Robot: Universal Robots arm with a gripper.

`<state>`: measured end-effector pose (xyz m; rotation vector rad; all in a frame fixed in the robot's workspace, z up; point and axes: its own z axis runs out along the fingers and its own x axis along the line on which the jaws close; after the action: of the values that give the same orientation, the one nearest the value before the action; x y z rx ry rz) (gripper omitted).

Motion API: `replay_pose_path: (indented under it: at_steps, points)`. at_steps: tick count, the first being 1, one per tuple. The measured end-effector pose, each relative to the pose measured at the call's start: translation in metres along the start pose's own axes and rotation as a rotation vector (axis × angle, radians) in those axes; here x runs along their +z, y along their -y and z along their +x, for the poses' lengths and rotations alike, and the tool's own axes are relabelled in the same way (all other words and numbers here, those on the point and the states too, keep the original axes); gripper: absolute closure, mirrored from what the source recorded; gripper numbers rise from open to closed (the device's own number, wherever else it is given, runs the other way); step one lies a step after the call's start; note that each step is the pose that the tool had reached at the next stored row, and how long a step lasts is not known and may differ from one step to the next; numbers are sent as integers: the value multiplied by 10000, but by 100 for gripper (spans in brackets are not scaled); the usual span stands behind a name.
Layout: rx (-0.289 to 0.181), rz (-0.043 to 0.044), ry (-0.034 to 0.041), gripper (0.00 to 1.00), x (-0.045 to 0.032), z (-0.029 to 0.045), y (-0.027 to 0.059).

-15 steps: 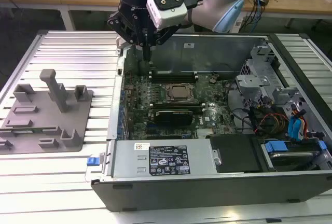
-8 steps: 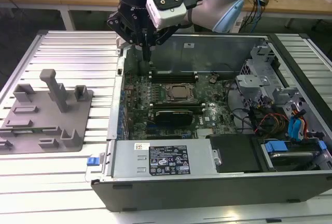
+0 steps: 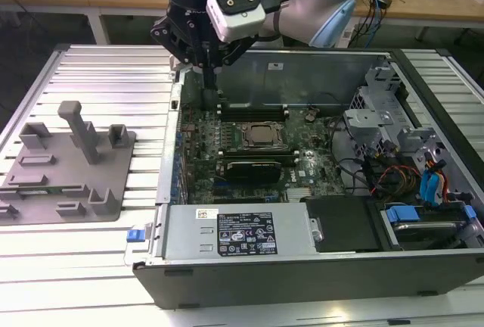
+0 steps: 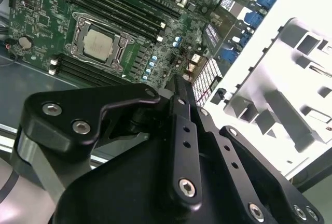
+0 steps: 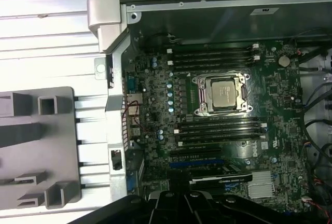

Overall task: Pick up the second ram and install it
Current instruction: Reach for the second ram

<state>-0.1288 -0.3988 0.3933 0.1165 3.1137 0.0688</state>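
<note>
Hand (image 4: 176,86) over motherboard (image 4: 31,16), empty; ram stick (image 3: 45,189) in tray (image 3: 113,191): I reckon light, stiff, fragile, so edge-hold.

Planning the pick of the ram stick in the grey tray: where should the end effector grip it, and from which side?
Likely from straight above, pinching the long flat faces of the second ram near mid-length: it seems to stand on edge in a slot of the grey tray, so just its thin top edge is exposed.

Markings: "NVIDIA" on the card in the motherboard.
Black-and-white label (image 3: 246,234) on the power supply housing (image 3: 185,241) carries print too small to read; small white sticker (image 3: 206,213) beside it likewise.
</note>
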Motion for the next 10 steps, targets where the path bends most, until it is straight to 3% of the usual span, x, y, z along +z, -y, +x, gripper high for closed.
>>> replay_pose_path:
  at_steps: [6, 10]
  points:
    - [1, 0, 0, 92, -1, 28, 2]
    - [0, 0, 0, 92, -2, 88, 7]
